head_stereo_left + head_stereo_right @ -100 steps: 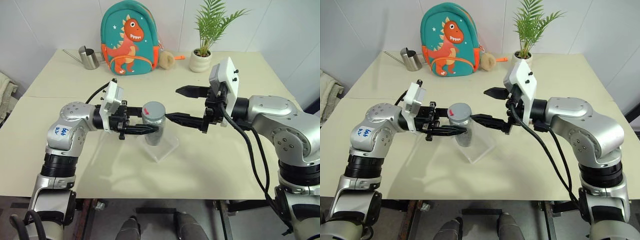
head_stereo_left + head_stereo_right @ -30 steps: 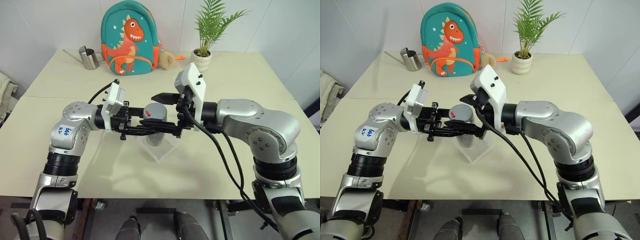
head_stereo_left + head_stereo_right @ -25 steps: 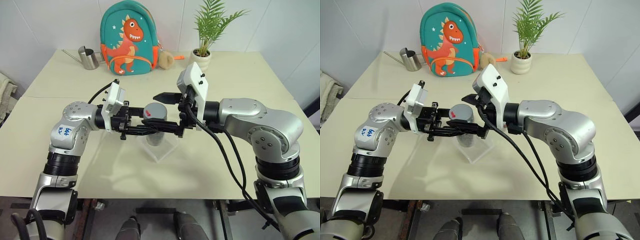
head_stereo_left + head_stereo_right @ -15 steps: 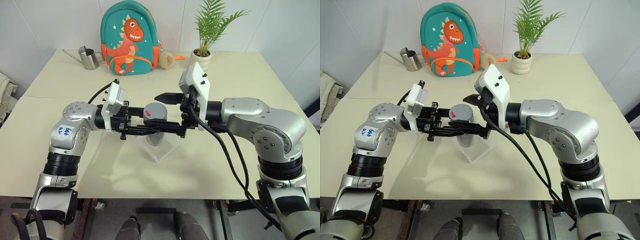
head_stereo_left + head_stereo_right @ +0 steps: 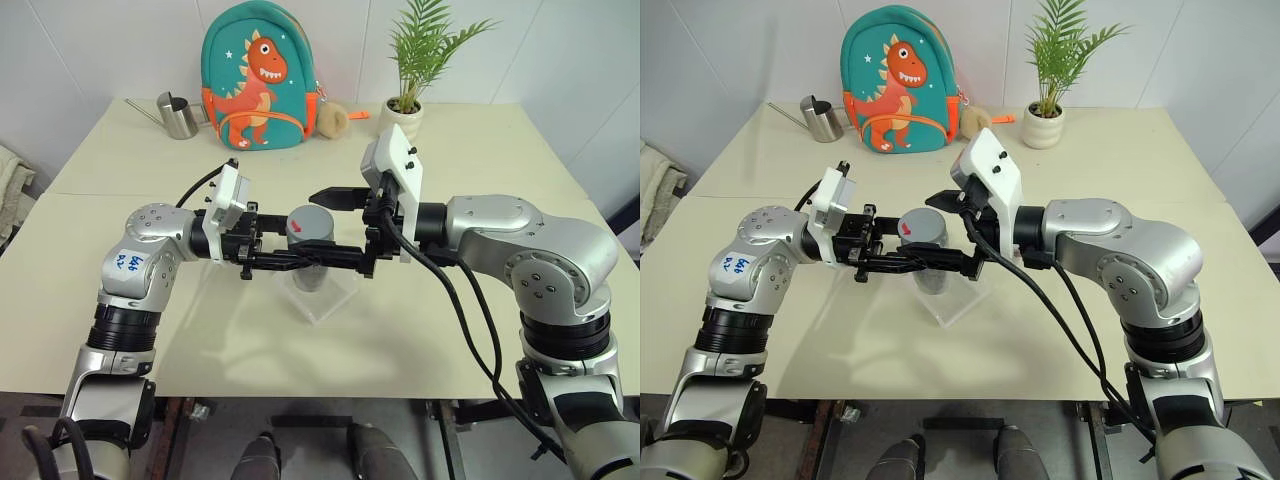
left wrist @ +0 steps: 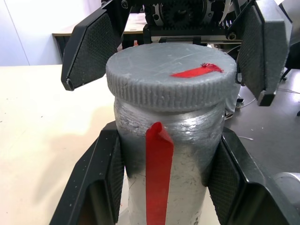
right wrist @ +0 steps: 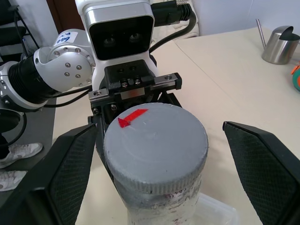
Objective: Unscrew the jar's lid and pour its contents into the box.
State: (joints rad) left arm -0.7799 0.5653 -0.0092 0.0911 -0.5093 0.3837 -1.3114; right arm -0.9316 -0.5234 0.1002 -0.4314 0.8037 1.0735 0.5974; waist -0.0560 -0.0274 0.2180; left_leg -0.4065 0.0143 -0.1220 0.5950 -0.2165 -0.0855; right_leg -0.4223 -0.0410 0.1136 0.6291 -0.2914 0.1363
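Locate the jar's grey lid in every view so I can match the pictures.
Left eye view: the lid sits at centre, between both arms.
Right eye view: the lid is slightly left of centre.
Left wrist view: it spans the upper middle, topping the jar.
Right wrist view: it sits low at centre.
Shared landmark: the red mark on the lid's top.
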